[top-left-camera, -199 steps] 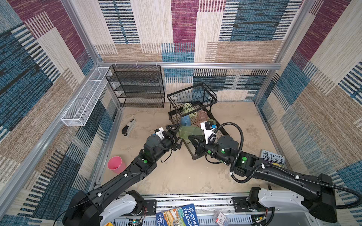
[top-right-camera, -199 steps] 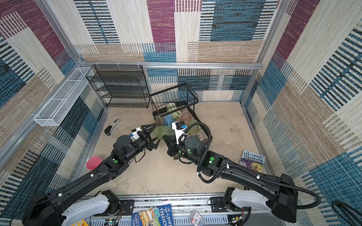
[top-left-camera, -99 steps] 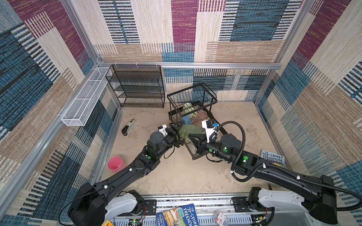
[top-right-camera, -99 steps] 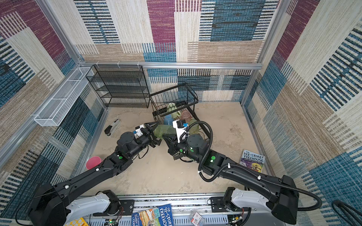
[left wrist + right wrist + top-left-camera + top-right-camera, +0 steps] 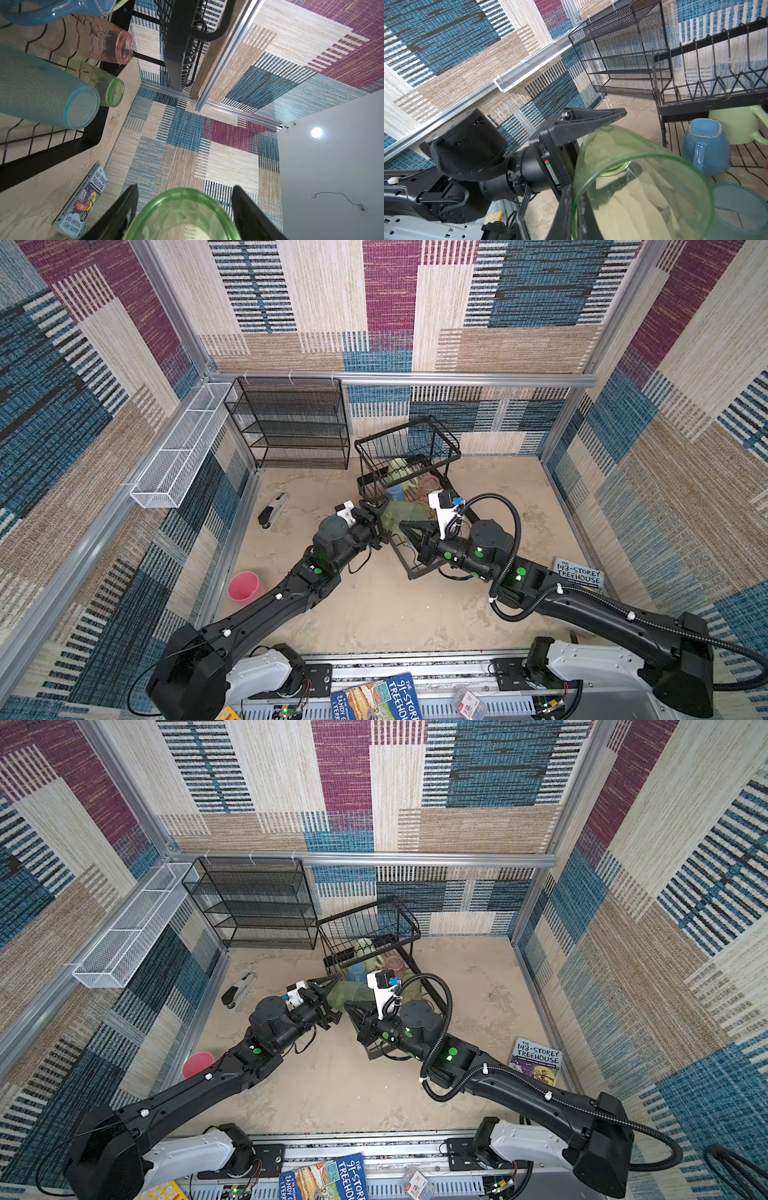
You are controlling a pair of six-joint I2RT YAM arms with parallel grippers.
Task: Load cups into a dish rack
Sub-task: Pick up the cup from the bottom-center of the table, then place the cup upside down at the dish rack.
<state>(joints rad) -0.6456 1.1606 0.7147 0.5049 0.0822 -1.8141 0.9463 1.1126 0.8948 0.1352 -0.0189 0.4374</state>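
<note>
- Noted a black mesh shelf unit (image 5: 291, 423) standing upright against the back wall.
- Saw a long white mesh trough (image 5: 178, 448) hung along the left wall, one end just beside that unit's top corner.
- Spotted a grey-and-black stapler-like tool (image 5: 273, 510) lying on the sandy floor (image 5: 374, 614), in front of the shelf unit and apart from it.
- Found a paperback (image 5: 579, 576), "The 143-Storey Treehouse", flat on the floor near the right wall.
- Made out a second book (image 5: 378, 697), "The 91-Storey Treehouse", at the front edge, partly cut off.
- Noticed a small clear packet (image 5: 469, 704) near it; contents too small to tell.
- Took in woven patchwork walls (image 5: 519, 344) in blue, maroon, tan and cream, edged by aluminium rails (image 5: 415, 378).
</note>
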